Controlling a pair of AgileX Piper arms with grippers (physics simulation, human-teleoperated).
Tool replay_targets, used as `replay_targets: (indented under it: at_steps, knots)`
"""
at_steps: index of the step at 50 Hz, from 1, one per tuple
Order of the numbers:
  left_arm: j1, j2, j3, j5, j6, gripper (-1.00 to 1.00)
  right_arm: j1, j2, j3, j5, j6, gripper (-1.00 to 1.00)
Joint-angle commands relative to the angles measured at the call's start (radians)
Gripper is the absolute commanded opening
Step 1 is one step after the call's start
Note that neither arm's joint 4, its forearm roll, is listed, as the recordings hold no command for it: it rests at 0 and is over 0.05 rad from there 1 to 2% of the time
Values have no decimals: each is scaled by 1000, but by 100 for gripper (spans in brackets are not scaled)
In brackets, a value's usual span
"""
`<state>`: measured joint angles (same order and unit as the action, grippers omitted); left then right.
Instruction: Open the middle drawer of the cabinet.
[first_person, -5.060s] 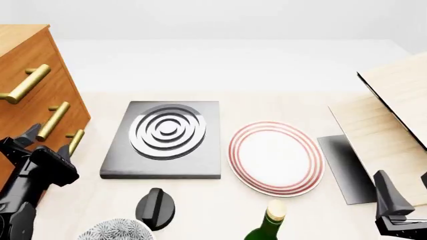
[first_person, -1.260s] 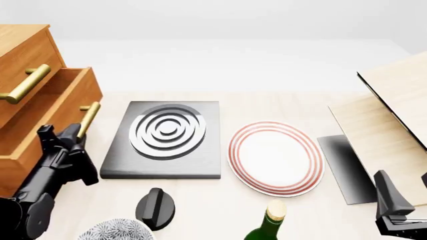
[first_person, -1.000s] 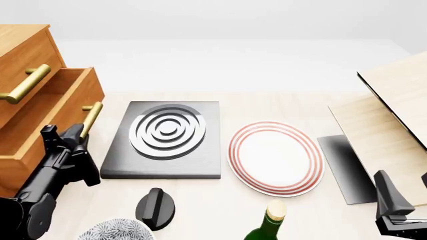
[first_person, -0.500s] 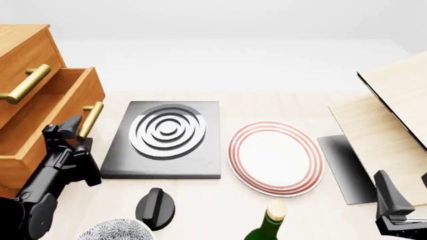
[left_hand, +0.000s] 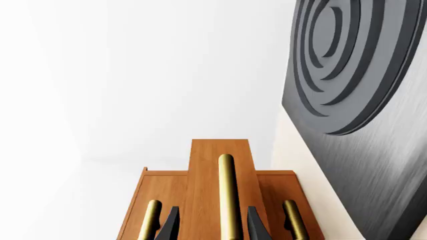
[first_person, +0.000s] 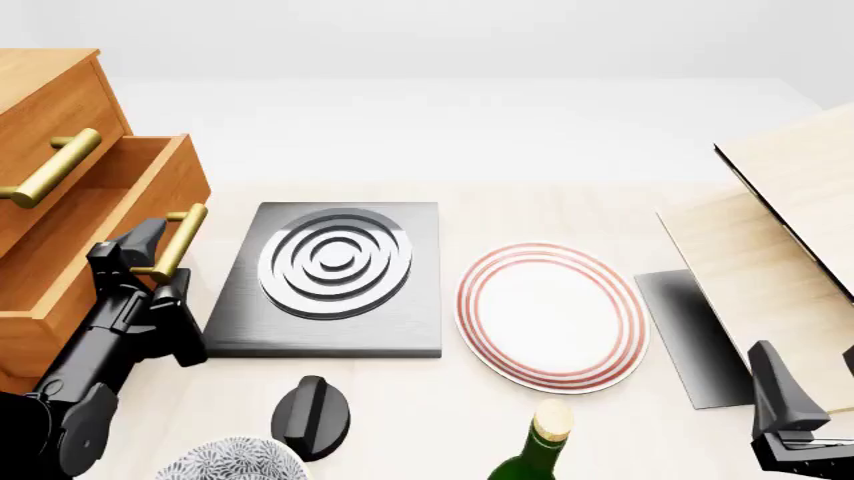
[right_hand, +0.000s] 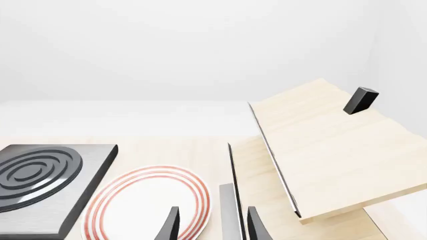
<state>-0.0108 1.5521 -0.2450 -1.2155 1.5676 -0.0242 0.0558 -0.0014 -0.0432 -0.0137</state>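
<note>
Your cabinet (first_person: 54, 110) sits at the far left edge of the front view, cropped by the frame. The middle drawer (first_person: 100, 235) sticks out well past the top drawer front (first_person: 60, 125), its open box visible from above. Its brass handle (first_person: 178, 240) runs diagonally, just off the left edge of the dark ringed slab (first_person: 330, 275).

Your left gripper (first_person: 134, 262) sits at that handle. In the left wrist view the two dark fingers (left_hand: 168, 227) flank the handle bar (left_hand: 228, 200) with a sliver of wood showing each side, so the jaws are parted around the bar, not clamped on it. Contact: can't tell.

Room on the left is tight: drawer front on one side, slab edge on the other, only a thin strip of table (first_person: 534, 205) between. A black knob-like piece (first_person: 311, 415) and a patterned bowl (first_person: 234, 462) sit near the front edge by the left arm.

Your right gripper (right_hand: 210, 227) is low at the right corner of the front view; the wrist view shows its fingers spread, nothing between them. Ahead of it: the red-ringed plate (first_person: 551, 315), a dark flat panel (first_person: 690, 335), and the pale wooden board (first_person: 787, 215), tilted, with its edge overhanging. A green bottle (first_person: 537, 450) stands at the front edge between the arms.
</note>
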Motion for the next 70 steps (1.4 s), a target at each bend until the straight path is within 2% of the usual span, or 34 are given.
replay_targets:
  at_steps: [1, 38, 70]
  knots:
    - [-24, -21, 12, -4, -31, 100, 3, -18, 0, 15, 4, 100]
    - [-80, -75, 53, -4, -45, 100, 3, -12, 0, 9, 4, 100]
    - [-129, -145, 92, -4, -29, 100, 3, -13, 0, 10, 3, 100]
